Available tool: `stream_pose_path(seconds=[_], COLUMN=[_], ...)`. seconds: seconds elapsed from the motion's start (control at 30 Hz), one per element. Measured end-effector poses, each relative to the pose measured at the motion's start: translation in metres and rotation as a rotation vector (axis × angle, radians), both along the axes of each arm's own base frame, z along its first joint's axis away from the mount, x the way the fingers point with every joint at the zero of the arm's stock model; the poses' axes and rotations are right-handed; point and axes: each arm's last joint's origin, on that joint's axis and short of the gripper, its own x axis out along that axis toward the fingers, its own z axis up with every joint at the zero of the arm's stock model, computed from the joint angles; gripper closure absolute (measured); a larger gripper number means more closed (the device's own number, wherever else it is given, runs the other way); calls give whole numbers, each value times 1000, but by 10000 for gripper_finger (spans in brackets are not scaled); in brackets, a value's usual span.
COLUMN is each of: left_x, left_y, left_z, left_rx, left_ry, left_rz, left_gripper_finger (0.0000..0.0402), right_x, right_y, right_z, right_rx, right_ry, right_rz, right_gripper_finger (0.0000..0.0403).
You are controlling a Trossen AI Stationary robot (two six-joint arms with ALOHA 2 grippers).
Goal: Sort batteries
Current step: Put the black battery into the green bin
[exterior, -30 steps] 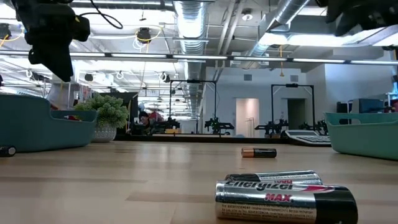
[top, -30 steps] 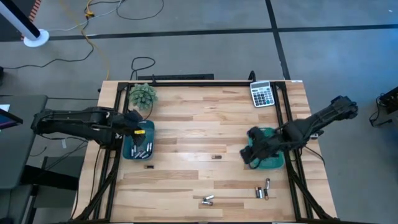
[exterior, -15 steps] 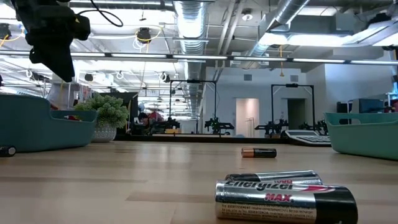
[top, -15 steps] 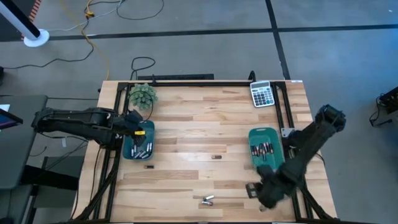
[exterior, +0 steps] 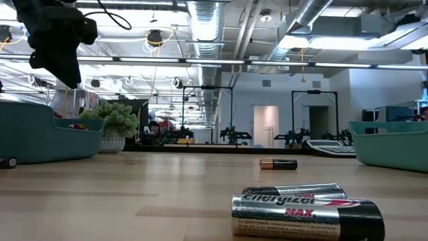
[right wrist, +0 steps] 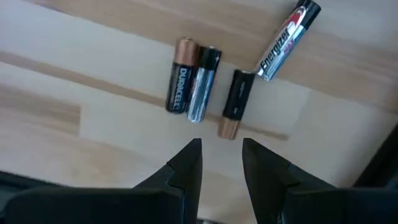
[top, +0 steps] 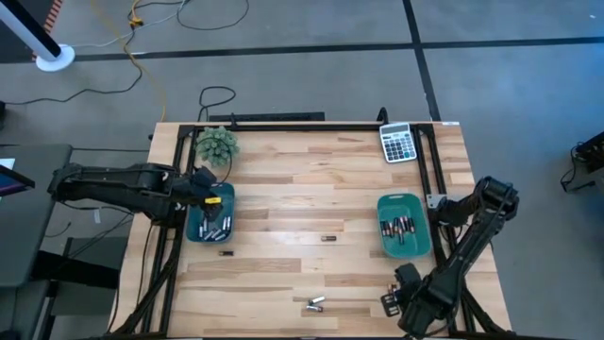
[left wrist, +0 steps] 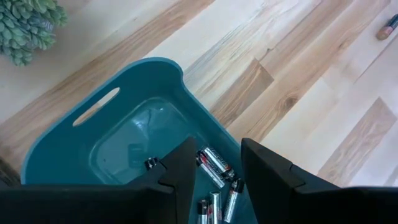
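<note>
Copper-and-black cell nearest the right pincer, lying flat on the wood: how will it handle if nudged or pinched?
The copper-tipped battery is a smooth cylinder on its side, so a sideways nudge would probably roll it. It looks rigid and likely dense for its size. The right pincer hovers open above it; the slick casing might slip unless pinched across its width.

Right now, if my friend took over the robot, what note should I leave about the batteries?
Left gripper: open, empty, hanging over the left bin, which holds some batteries.
Right gripper: open, empty, over the four loose batteries at the table's front right.
Right bin: already holds several batteries.
Left to sort: those four, the pair at front centre, one in the middle, one beside the left bin.
Calculator and plant sit at the back.
</note>
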Motion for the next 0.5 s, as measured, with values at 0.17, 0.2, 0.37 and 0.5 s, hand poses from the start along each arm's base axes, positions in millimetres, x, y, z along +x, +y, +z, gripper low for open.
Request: stream_pose_path(seconds=[0.17, 0.2, 0.37, 0.5], left_x=[1, 2, 3, 4], left_y=[0, 0, -1, -2], left_z=[0, 1, 0, 0], left_rx=[-20, -25, -79, -108], left_ry=[-16, -24, -30, -29], left_rz=[29, 34, 44, 44], left_gripper_finger=[278, 278, 278, 278], right_x=[-5, -5, -9, -11], right_y=[1, 0, -3, -5], right_z=[-12, -15, -29, -40], right_rx=[-9, -4, 15, 44], right_ry=[14, 11, -1, -20], right_rz=[15, 15, 20, 21], right_gripper_finger=[272, 272, 272, 272])
